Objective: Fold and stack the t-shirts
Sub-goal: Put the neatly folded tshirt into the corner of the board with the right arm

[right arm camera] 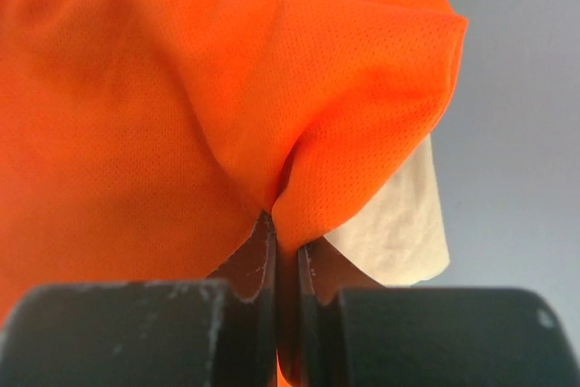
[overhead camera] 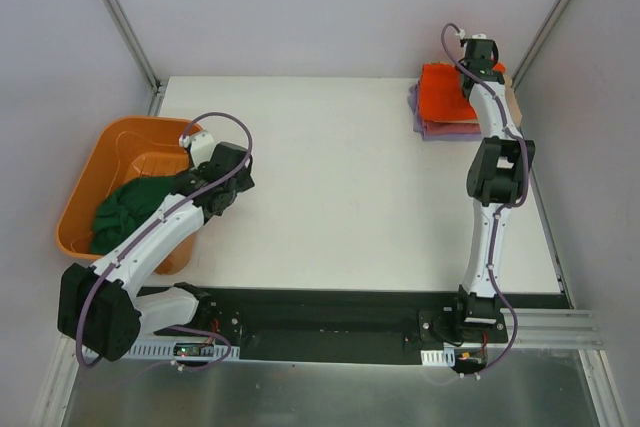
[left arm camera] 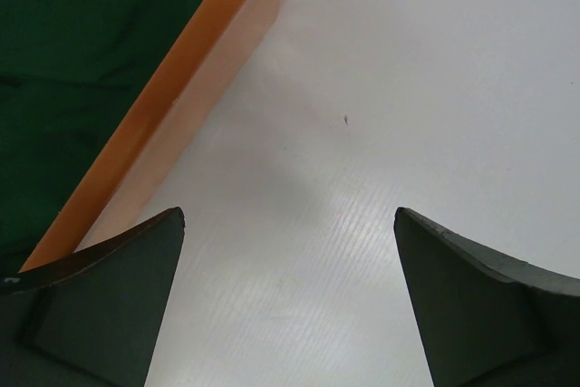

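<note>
Near field: the left gripper (left arm camera: 288, 212) hangs with its jaws spread wide and empty over bare table (overhead camera: 340, 187), just beside the right wall of the orange tub (overhead camera: 82, 185). The dark green t-shirt (overhead camera: 130, 209) lies crumpled inside the tub, unfolded. Far field: well apart from the tub, toward the far right corner, the right gripper (right arm camera: 285, 233) is pinched tight on a ridge of the orange t-shirt (right arm camera: 136, 115), which tops a stack with the tan t-shirt (right arm camera: 399, 224) and the lavender t-shirt (overhead camera: 440, 133) beneath it. Probable hazards: any pull while this pinch is held would drag the orange layer askew or undo its fold. A sideways sweep could shift the stack toward the nearby table edge. A left descent too close to the tub could strike its rim.
</note>
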Controlling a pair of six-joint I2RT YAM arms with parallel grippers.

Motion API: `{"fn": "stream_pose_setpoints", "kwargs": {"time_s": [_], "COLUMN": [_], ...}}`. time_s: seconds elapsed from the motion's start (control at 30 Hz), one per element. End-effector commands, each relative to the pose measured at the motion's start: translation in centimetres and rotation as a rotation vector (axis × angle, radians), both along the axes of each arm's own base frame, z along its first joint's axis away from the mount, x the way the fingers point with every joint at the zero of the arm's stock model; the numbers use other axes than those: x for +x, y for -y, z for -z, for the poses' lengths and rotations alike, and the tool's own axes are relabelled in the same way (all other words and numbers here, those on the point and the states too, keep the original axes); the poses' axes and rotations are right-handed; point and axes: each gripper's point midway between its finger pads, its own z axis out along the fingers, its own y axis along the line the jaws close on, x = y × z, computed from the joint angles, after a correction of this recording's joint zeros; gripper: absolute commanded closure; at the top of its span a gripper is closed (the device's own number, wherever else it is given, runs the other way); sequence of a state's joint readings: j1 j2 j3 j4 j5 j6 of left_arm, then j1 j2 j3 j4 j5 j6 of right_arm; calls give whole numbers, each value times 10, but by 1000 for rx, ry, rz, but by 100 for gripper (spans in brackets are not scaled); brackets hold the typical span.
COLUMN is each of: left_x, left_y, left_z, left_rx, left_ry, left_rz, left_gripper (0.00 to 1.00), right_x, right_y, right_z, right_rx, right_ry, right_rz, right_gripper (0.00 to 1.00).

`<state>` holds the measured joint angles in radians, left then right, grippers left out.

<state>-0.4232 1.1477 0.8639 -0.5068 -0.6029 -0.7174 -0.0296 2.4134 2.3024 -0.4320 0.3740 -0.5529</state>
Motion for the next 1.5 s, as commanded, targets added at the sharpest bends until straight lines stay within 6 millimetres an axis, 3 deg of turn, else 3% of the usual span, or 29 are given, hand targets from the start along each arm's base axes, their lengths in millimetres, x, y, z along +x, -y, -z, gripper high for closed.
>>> {"fn": "stream_pose_setpoints", "kwargs": {"time_s": [0.0,0.2,0.47,0.53,0.6,0.63,0.77,0.83,0.93,1.03,1.13,1.33,1.47], "left_x": [6,6,5,4,4,5,5,4,4,4,3,5,6], "left_y": [0,4,5,5,6,7,8,9,9,11,10,12,9], "left_z": [-9,-7,-5,-3,-2,-3,-4,-5,-8,-11,-12,-7,-6], "left_rx": [-9,-30,-41,-42,-44,-45,-51,-59,-66,-76,-77,-77,-62], "left_ry": [7,1,-3,-5,-10,-11,-8,-4,5,14,19,-2,-1], "left_rz": [-5,2,2,-4,1,5,12,11,12,20,16,22,4], "left_gripper": [1,1,1,1,1,1,1,1,1,1,1,1,1], "right_x": [18,24,26,26,25,25,22,19,12,0,-5,0,9], "right_y": [8,26,40,40,41,40,44,43,43,47,32,-16,-28], "right_z": [-20,-9,-11,-8,-6,-5,-20,-33,-61,-93,-108,-97,-81], "right_rx": [22,33,46,63,65,68,58,63,53,37,132,427,593], "right_ry": [105,117,150,149,151,152,177,199,244,301,330,326,316], "right_rz": [24,57,77,73,85,82,109,107,107,131,61,-110,-132], "right_gripper": [99,100,99,85,53,41,13,6,0,4,4,4,4]}}
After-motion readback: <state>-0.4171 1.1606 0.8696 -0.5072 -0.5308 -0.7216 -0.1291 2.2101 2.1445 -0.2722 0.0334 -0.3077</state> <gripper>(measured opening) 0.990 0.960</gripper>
